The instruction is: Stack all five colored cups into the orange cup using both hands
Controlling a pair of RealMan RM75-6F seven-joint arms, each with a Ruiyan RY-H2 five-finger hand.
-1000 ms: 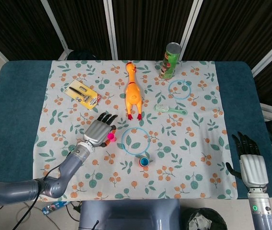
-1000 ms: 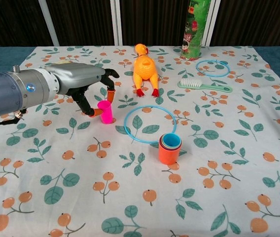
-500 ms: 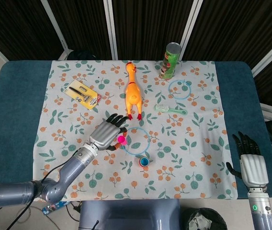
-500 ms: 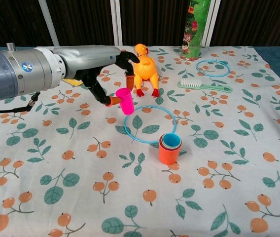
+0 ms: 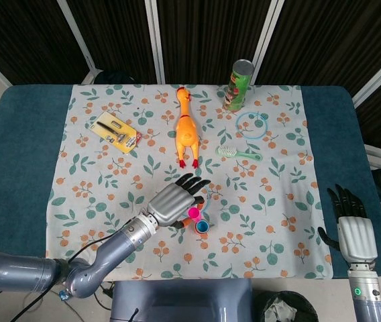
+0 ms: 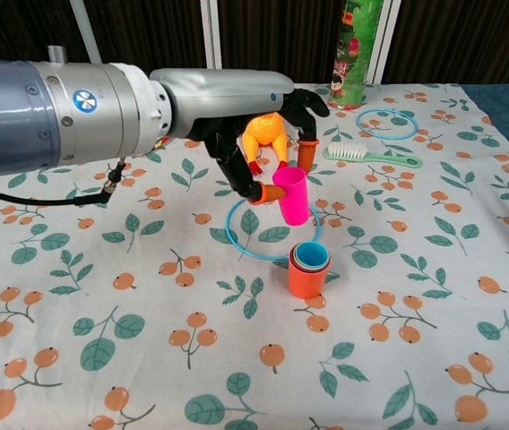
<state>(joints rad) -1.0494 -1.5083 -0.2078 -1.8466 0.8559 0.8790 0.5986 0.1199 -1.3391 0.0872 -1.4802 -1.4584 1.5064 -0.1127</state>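
The left hand (image 6: 263,121) pinches the pink cup (image 6: 291,196) by its side between thumb and a fingertip, the other fingers arched over it, and holds it in the air just above and behind the orange cup (image 6: 307,277). In the head view the pink cup (image 5: 193,215) shows right beside the stack (image 5: 202,227), almost over it. The orange cup stands upright on the tabletop (image 6: 434,296) at the near edge of the blue ring (image 6: 272,226), and nested rims of other colours show inside it, though how many cups are in there I cannot tell. The right hand (image 5: 355,228) lies far off at the right edge of the tabletop, fingers spread and holding nothing. Judging by this, the step in hand is carrying the pink cup to the stack, and it looks like the last loose cup, since no other is in view. The next move calls for bringing the cup a little nearer and squarely over the stack's mouth, keeping it upright with its base down, then lowering it until the base enters the innermost cup before letting go. The thumb sits low on the cup's side, so it may foul the stack's rim if the cup goes too deep.
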